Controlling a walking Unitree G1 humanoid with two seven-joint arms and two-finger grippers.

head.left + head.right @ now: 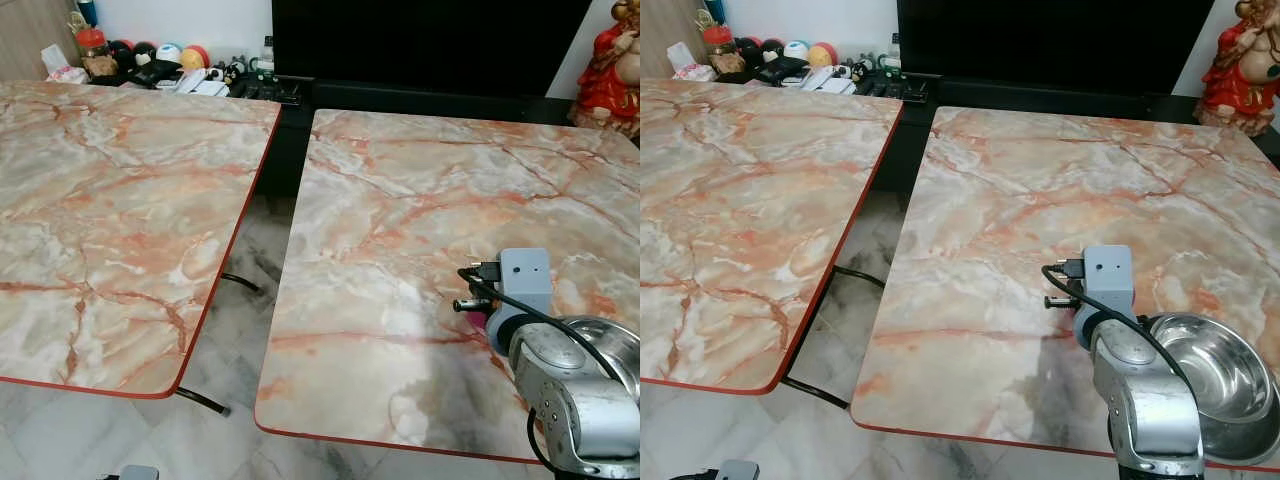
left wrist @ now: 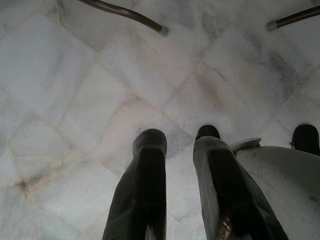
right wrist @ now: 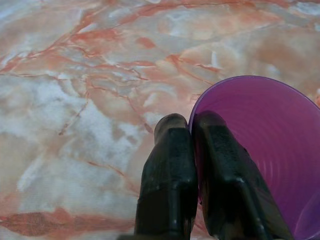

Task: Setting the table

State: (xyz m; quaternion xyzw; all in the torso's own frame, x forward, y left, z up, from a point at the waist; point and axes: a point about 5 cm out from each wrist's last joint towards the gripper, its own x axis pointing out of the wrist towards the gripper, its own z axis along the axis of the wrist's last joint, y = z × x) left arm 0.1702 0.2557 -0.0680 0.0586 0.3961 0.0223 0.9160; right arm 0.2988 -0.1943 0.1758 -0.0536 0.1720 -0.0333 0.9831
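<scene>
right gripper [image 3: 192,132]: pinched on purple cup [image 3: 260,150] rim, over marble counter [image 1: 400,220] | steel bowl [image 1: 1220,385] just beside | left gripper [image 2: 180,145]: narrowly parted, apparently empty, above floor [image 2: 75,75]

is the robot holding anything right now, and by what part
Yes: the right gripper pinches a purple cup by its rim, one finger inside and one outside, above the marble table. The left gripper holds nothing.
</scene>
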